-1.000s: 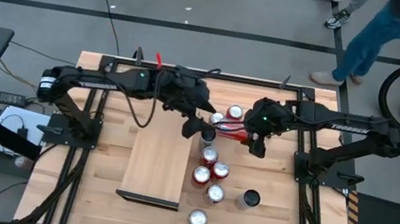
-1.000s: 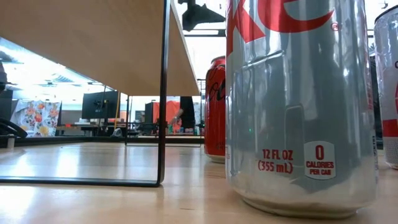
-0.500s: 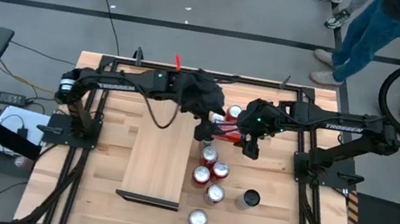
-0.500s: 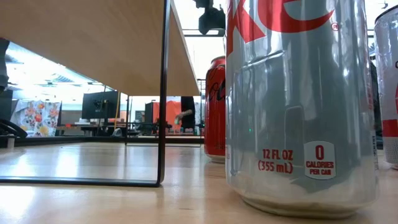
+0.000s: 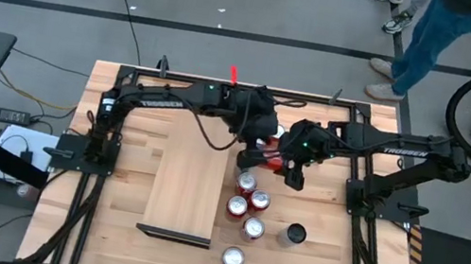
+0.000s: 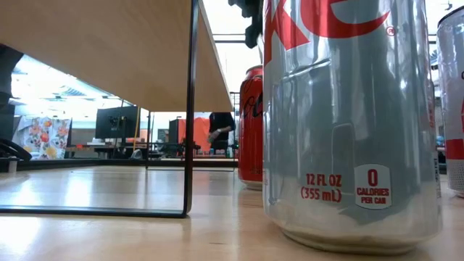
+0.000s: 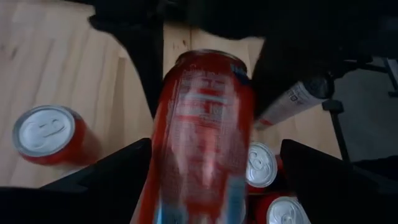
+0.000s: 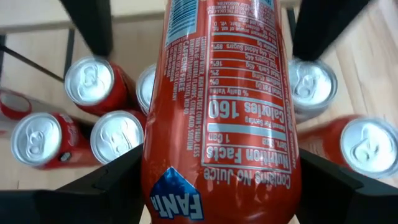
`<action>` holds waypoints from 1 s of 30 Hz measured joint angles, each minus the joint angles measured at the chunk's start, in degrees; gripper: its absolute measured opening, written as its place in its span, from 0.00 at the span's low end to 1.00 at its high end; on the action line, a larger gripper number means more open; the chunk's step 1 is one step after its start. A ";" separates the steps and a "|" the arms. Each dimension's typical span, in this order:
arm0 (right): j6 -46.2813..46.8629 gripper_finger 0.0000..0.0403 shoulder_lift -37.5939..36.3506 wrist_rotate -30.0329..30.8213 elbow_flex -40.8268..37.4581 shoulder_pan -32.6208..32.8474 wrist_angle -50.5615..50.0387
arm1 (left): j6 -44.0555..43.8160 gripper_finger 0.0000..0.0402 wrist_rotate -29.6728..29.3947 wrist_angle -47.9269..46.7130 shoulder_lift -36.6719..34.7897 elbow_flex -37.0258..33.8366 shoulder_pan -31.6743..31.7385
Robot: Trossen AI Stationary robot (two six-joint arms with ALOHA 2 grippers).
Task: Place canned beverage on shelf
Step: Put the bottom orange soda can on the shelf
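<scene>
Can: orange Fanta can (image 8: pixel 221 106), held off the tabletop (image 5: pixel 117 151) between both grippers, beside the shelf's far end.
Right gripper (image 5: pixel 294 169): clamped on the can.
Left gripper (image 5: pixel 249 156): open around the same can.
Shelf (image 5: pixel 187 191): bare, left of the standing cans (image 5: pixel 246 212).

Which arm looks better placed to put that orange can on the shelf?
Probably the left. The shelf lies on its side, close by the left gripper. The right gripper holds the orange can but is farther from the shelf.
</scene>
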 joint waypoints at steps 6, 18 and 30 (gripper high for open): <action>-0.38 0.79 0.00 0.01 0.00 0.46 1.15 | 0.40 0.92 0.47 -2.07 1.14 -0.02 -0.60; -0.64 0.79 0.00 0.31 0.00 0.44 1.71 | 0.51 0.87 1.75 -3.32 1.34 -0.02 -0.74; -0.66 0.83 -0.02 0.01 -0.09 0.37 3.17 | 2.61 0.75 2.96 -5.00 1.32 0.00 -0.75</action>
